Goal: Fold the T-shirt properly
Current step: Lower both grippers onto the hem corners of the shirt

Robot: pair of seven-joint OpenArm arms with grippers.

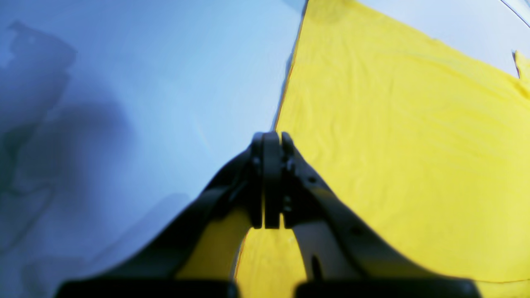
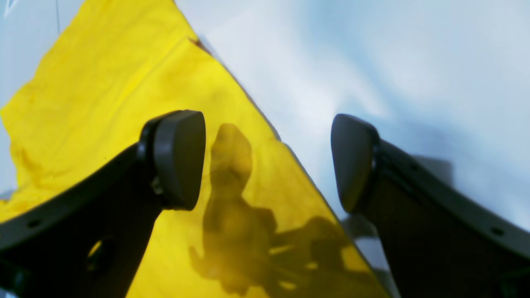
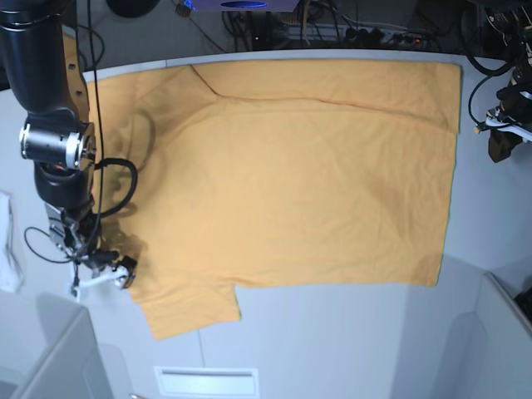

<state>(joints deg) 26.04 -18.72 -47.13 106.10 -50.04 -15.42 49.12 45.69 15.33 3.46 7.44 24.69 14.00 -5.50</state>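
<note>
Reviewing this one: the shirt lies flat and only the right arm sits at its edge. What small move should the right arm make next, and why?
Probably lower the right gripper and close it on the T-shirt edge. Its jaws stand open straddling that edge, one over fabric, one over bare table, with nothing between them. The left gripper is shut and raised clear of the opposite edge; it pinches no cloth.

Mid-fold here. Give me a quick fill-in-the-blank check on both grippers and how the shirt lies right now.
1. The right gripper is ____, jaws wide apart.
2. The left gripper is ____, raised clear of the T-shirt.
3. The T-shirt lies spread ____ on the table.

Missing words: open; shut; flat
</note>
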